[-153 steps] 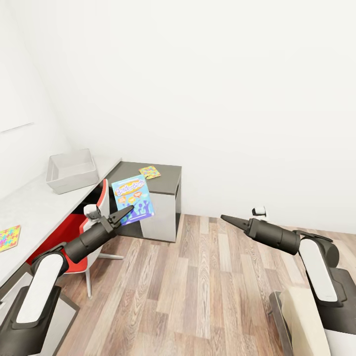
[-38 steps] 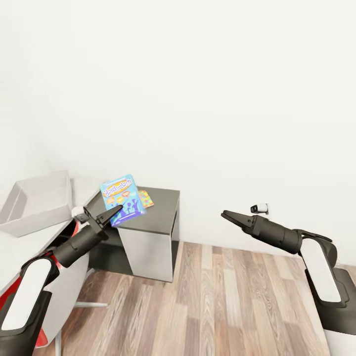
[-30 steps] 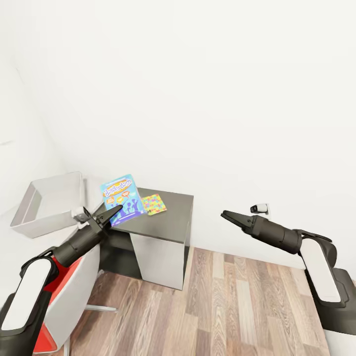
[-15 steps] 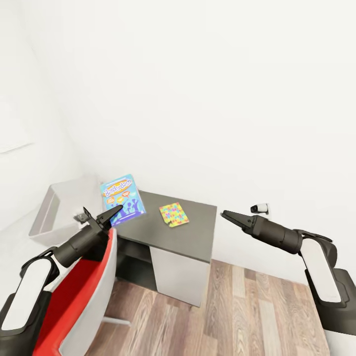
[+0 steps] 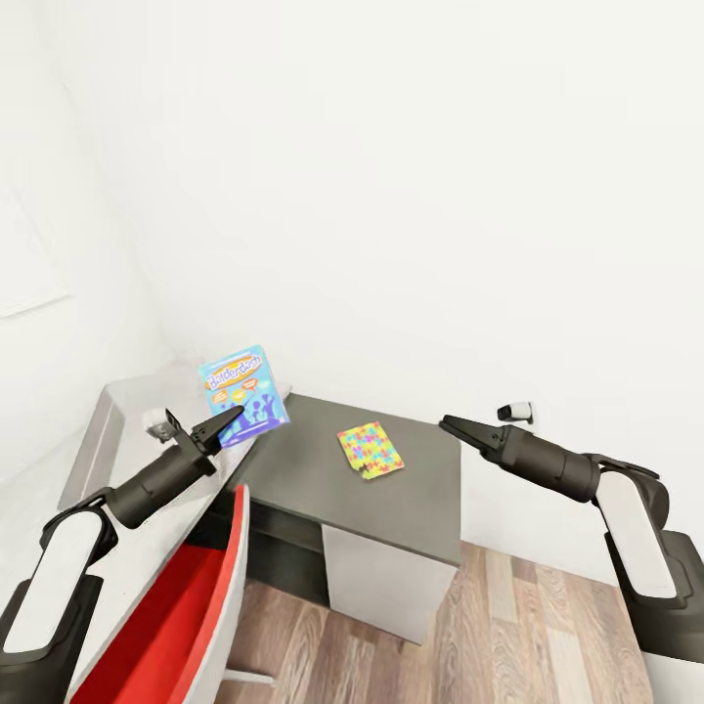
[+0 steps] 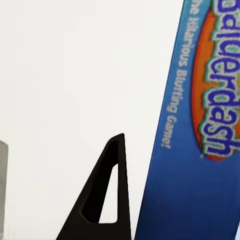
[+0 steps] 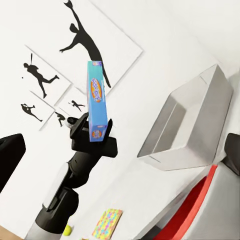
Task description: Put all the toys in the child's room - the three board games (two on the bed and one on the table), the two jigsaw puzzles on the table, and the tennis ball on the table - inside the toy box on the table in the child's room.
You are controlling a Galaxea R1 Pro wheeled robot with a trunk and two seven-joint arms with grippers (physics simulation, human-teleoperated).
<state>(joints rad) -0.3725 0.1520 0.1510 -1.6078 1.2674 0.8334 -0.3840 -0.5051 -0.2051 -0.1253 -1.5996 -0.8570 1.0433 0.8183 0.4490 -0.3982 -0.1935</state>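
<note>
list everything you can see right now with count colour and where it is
board game: 1, blue, held upright in the left tool
jigsaw puzzles: 2, multicoloured, one on the dark grey lower wing, one on the pale desk top
tennis ball: 1, yellow-green, near the second puzzle
toy box: 1, light grey, on the desk
desk: 1, pale and dark grey, in the corner
chair: 1, red
sports pictures: several, black silhouettes, wall
left tool: shut on the game
right tool: empty

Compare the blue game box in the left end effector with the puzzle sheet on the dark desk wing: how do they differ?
The blue board game is a box held upright off the desk in the left end effector; the jigsaw puzzle is a thin sheet lying flat on the dark wing. The game is mostly blue with lettering; the puzzle is multicoloured. Both are flat rectangular toys.
</note>
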